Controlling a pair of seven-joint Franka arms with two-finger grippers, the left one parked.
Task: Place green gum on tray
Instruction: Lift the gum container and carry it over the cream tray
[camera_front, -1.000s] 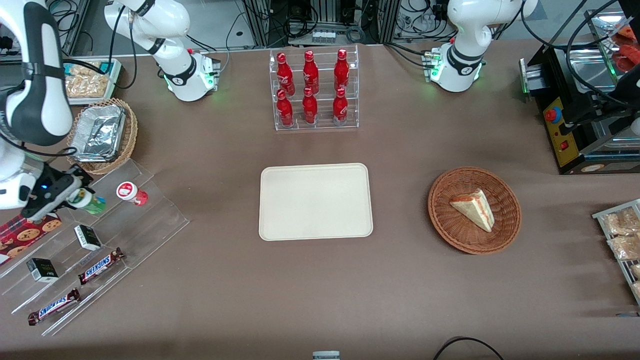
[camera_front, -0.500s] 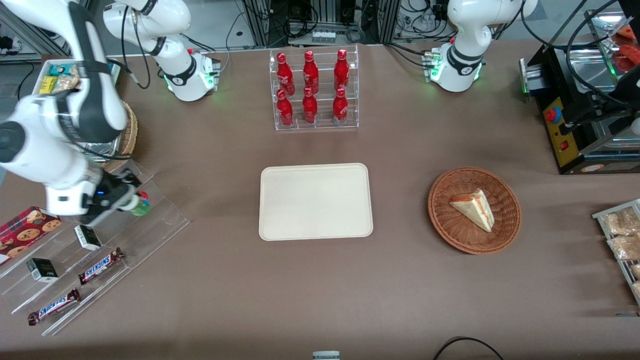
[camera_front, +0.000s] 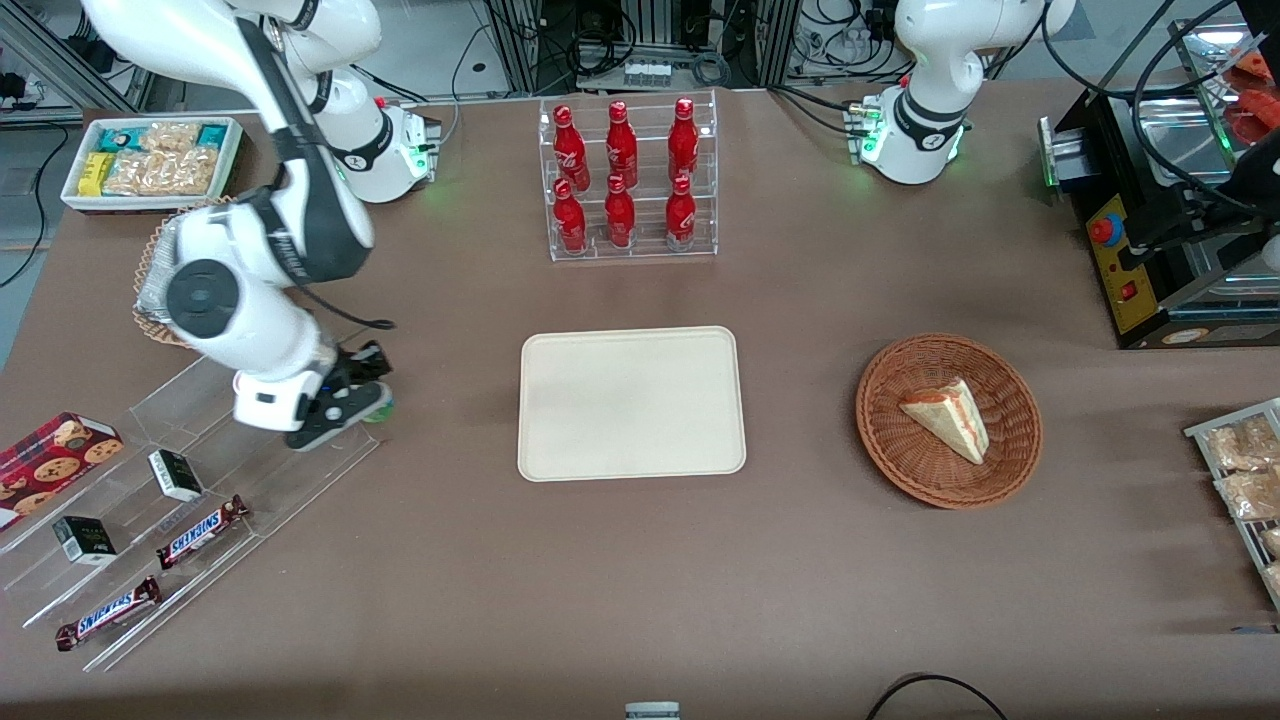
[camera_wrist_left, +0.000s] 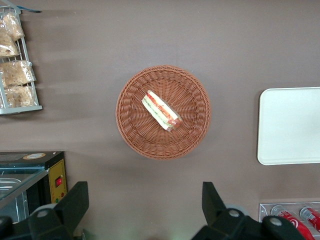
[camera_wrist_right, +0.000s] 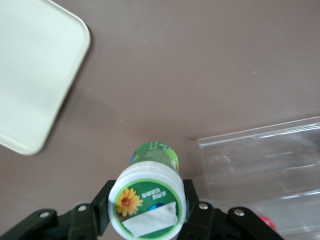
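The end effector (camera_wrist_right: 146, 207) is squeezing the gum (camera_wrist_right: 148, 200) under its lid, above the desk (camera_front: 450, 300), at nine o'clock from the tray (camera_front: 631, 403). It is looking light, hard, smooth and slippery

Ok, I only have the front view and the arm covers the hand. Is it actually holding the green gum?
Observer: Yes. The hand is between the clear stand and the tray. The right wrist view shows it shut on the green gum, with its fingers clamped just under the white lid.
Operator: Right bottle, not a red one?
Observer: The body is green, and the lid carries a yellow flower in a green ring.
Operator: Over the tray yet?
Observer: No. Bare brown table lies under the bottle; a large part of the tray shows nearby.
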